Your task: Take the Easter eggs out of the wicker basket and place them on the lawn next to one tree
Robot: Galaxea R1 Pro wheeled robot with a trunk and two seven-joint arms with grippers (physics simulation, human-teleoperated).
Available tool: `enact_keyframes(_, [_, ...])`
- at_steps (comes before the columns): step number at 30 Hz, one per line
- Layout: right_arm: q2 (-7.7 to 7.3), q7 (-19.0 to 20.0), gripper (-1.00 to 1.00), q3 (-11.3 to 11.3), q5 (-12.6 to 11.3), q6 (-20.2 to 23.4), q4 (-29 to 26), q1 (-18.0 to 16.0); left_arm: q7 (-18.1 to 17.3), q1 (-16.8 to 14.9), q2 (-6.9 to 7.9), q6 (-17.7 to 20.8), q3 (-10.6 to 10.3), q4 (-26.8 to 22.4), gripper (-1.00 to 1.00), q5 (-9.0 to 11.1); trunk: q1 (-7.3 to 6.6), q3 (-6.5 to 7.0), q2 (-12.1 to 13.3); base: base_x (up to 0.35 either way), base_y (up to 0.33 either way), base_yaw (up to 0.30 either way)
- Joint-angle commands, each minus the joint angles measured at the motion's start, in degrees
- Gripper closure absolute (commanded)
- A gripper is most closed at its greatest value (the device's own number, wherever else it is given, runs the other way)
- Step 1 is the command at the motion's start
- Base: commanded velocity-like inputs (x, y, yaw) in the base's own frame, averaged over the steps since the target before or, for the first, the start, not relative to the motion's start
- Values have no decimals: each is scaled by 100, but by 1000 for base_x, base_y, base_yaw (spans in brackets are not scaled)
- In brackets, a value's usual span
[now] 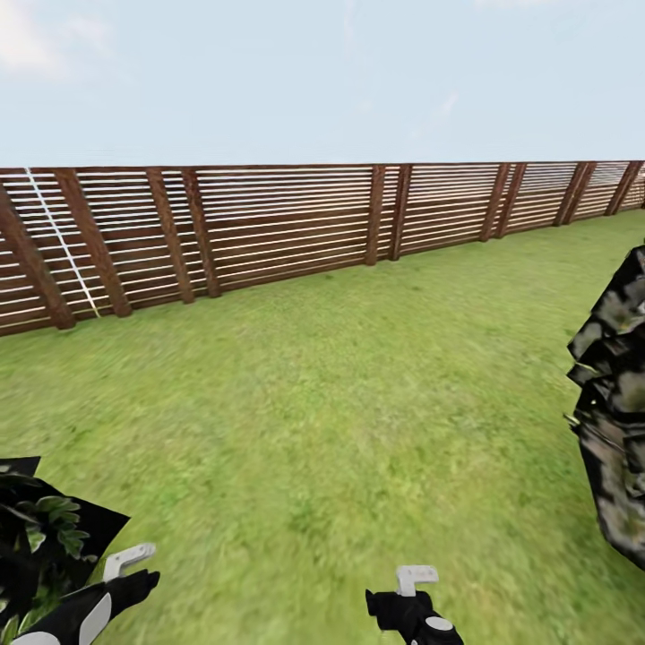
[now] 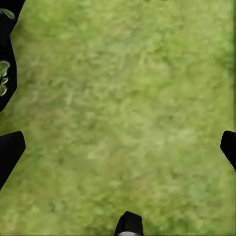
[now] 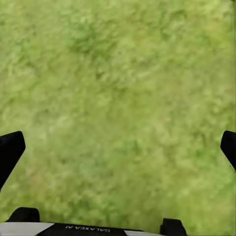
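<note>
The Easter eggs and the wicker basket are out of view. Bright green lawn (image 1: 340, 421) spreads ahead of me up to a fence. A dense, mottled dark green-grey crown of a tree (image 1: 616, 403) juts in at the right edge, its trunk hidden. My left gripper (image 1: 125, 563) hangs low at the left. In the left wrist view the left gripper (image 2: 118, 147) is open over bare grass (image 2: 123, 98). My right gripper (image 1: 416, 579) sits low at centre right. The right wrist view shows the right gripper (image 3: 118, 147) also open, with nothing but grass (image 3: 123, 88) between its fingers.
A brown slatted wooden fence (image 1: 296, 224) runs across the far side of the lawn. Black foliage with some green leaves (image 1: 45, 537) crowds the near left corner beside my left arm, and it also shows in the left wrist view as dark leaves (image 2: 6, 73).
</note>
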Motion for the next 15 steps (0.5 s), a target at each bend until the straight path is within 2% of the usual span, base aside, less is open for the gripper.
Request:
enact_keyframes(1, [-3,-25,-100,15,-44,29,-10,-3,-30,-3,-4,24,42,12,-100,-18,7,-14,-11,332,0,-32])
enact_keyframes(12, [-3,-23,-100,16,-63,29,-10,-4,-30,-3,-10,-3,40,51,-100,-25,7,-21,-11,332,0,-6])
enact_keyframes(15, [-3,-22,-100,16,-63,27,-10,-4,-30,-3,-10,-2,40,51,-100,-25,7,-27,-11,332,0,-97])
